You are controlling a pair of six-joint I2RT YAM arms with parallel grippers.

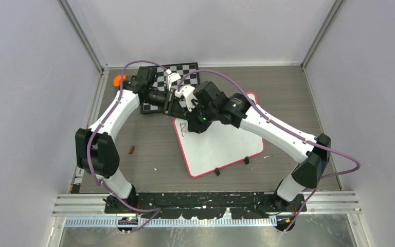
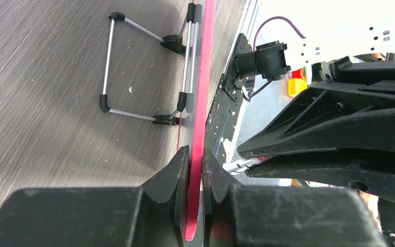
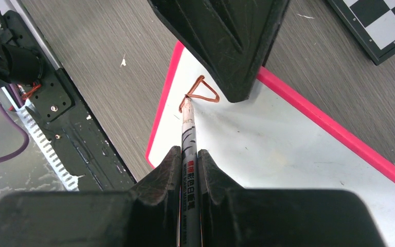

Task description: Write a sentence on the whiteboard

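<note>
1. Whiteboard sits skewed on the table between the two arms. Its far-left corner is just beside the checkered board, and its clip feet are on the near edge.
2. Left gripper is pinching the pink rim at that far-left corner, one jaw pressed on each side of the edge. I read its job as steadying the whiteboard.
3. Right gripper is clamped on the marker. The tip is touching the whiteboard right at the top-left corner.
4. Step in hand, as I see it, is the very start of the sentence. The first letter is a reddish-brown stem with one closed, pointy loop. It could be a "B" waiting for its lower bowl, but that's a guess.
5. Doing it well:
   - Use light, even pressure and a steady marker tilt.
   - Make small wrist moves, and make sure the next stroke meets the stem.
   - Write the letters small, since a whole sentence needs room to the right.
   - The left gripper's body is just beside that letter, so the marker could knock into it.
   - If the rim pinch slips, the line will wobble.
6. Readable stuff:
   - From above, the first letter reads like a "P".
   - The marker barrel has dark printed characters and a line of tiny capitals, too small to make out.
   - I can't see a brand anywhere else.
</note>
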